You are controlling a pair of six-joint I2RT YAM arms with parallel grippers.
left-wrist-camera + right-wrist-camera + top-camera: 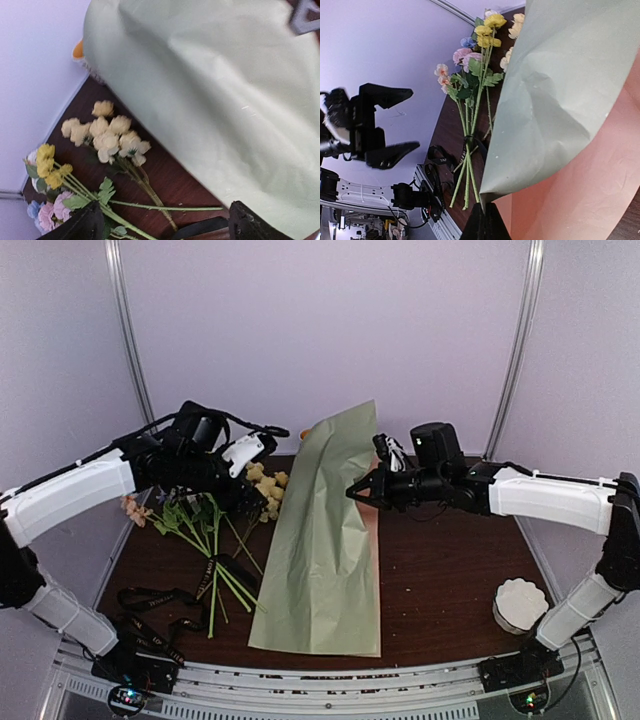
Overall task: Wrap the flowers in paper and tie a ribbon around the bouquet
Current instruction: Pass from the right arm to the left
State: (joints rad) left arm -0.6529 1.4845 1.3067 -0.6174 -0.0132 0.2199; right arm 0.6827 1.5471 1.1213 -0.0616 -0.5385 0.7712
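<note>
A dark wooden table (450,580) is enclosed by pale lilac walls. In the overhead view the paper (325,540) is seen as a long sage-green sheet between the two grippers, its near end flat on the table and its far end raised against the back wall. The right gripper (352,490) is closed on the sheet's edge, pinching it on the side facing that arm. The pinch is confirmed by the right wrist view, where the fingers (484,222) are pressed together on the tip of a green fold. A broad peach-pink underside of the paper (560,85) is also shown there, of which only a sliver is visible from above.

The left gripper (258,472) is held above the table with its jaws spread wide and nothing between them. That spread is seen most plainly from the right wrist (395,120). The flowers (200,525) lie just below and beside this gripper, apart from the paper. Cream and yellow blooms (112,137) are shown close up by the left wrist camera, with the sheet (225,100) filling the rest of that frame.

The ribbon (160,605) lies looped across the stem ends, nearer the left arm's base than its fingers. A white scalloped stack (520,605), beside the right arm, is shown only from above.
</note>
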